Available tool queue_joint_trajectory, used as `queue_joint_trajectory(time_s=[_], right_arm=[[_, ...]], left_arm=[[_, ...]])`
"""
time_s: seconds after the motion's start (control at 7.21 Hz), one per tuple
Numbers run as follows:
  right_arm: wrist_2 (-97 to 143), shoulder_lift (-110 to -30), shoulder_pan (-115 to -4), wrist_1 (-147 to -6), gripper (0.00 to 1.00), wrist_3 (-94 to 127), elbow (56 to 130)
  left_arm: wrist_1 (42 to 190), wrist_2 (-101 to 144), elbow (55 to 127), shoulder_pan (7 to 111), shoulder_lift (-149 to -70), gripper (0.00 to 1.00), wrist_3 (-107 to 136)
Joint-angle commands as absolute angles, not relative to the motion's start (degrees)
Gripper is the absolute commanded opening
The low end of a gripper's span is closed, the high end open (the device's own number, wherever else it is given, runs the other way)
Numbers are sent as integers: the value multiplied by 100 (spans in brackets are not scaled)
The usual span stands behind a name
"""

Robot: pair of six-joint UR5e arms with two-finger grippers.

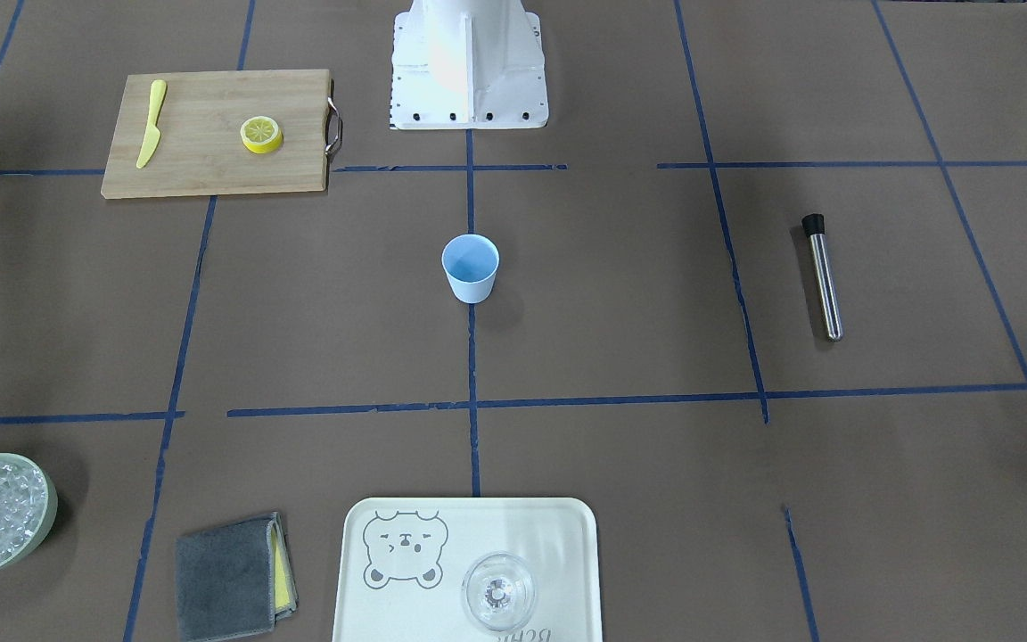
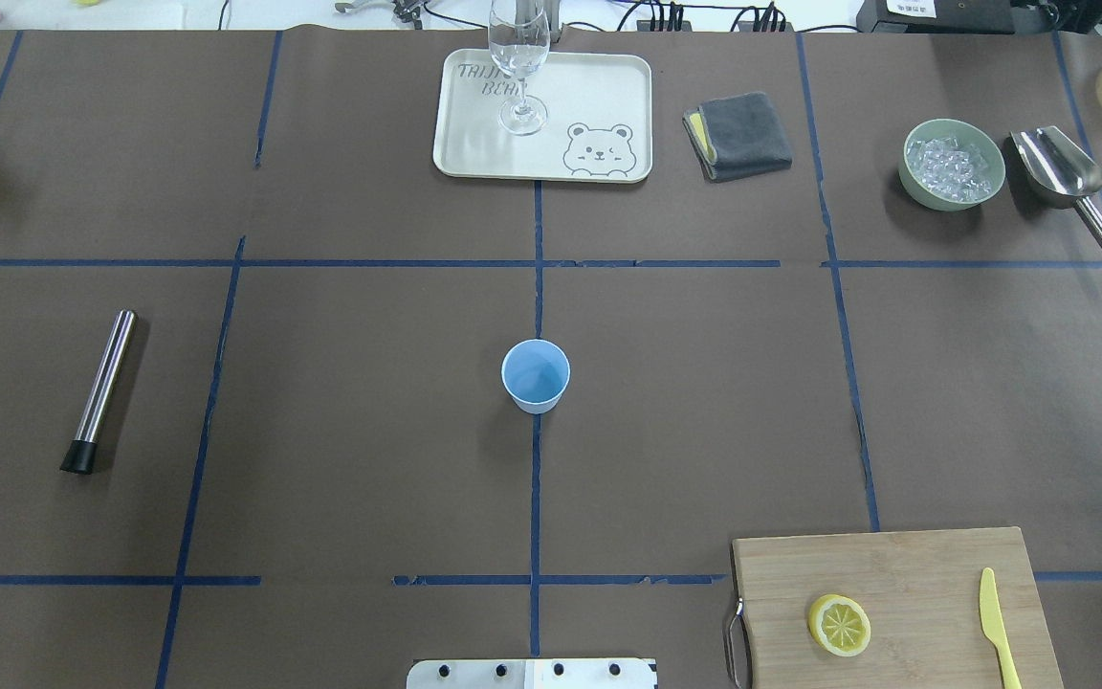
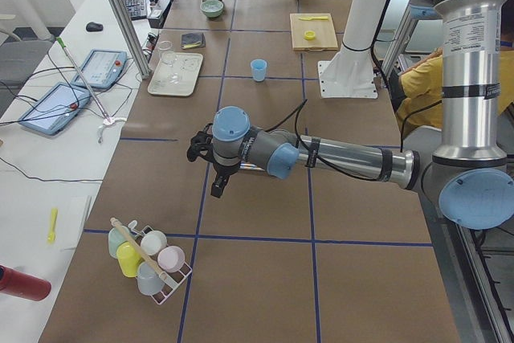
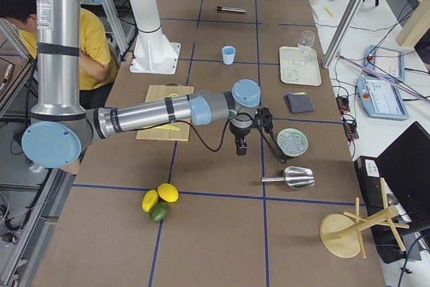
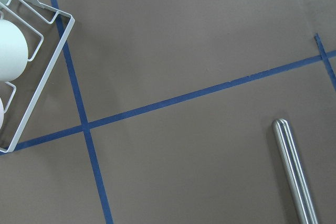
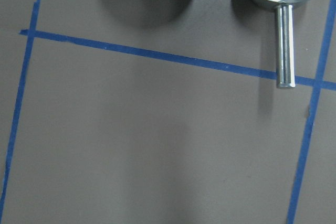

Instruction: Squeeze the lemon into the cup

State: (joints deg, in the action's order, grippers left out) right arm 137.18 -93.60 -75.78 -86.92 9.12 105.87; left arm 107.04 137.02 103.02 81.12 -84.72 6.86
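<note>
The lemon slice (image 2: 839,625) lies flat on a wooden cutting board (image 2: 905,574) at the near right of the table; it also shows in the front-facing view (image 1: 261,134). The light-blue cup (image 2: 535,375) stands upright and empty at the table's centre, also in the front-facing view (image 1: 470,267). My left gripper (image 3: 217,189) hovers over bare table far to the left of the cup. My right gripper (image 4: 239,147) hovers far to the right, near the ice bowl. I cannot tell whether either is open or shut. Neither wrist view shows its fingers.
A yellow knife (image 2: 999,627) lies on the board. A steel muddler (image 2: 101,388) lies at left. At the far side are a tray (image 2: 474,144) with a stemmed glass (image 2: 518,57), a grey cloth (image 2: 738,134), an ice bowl (image 2: 951,165) and a scoop (image 2: 1058,167). A cup rack (image 3: 148,263) stands beyond my left gripper.
</note>
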Motion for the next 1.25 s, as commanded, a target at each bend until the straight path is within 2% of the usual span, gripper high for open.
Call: queue_joint_trajectory(time_s=[0.0,0.28,0.69,0.97,1.11], right_arm=[[13676,-9360,-6790,-7811,100,2028,10643],[13178,-9413,-5439,-5983,100,4898,10722],[10742,-9396,-2621,-6186,100,7051,11880],[10310,-9125,-2111,-7560,100,7311,12522],[10231,-9167,-1935,-7646,100,7365,12533]], left_arm=[[10705,13711,10309,8051,-8464,100,686],[10722,13702,10292,7954,-8473,100,668],[11353,13685,10169,7787,-8464,100,1383],[11619,13658,10091,7778,-8446,100,1766],[11619,13693,10125,7639,-8481,100,1767]])
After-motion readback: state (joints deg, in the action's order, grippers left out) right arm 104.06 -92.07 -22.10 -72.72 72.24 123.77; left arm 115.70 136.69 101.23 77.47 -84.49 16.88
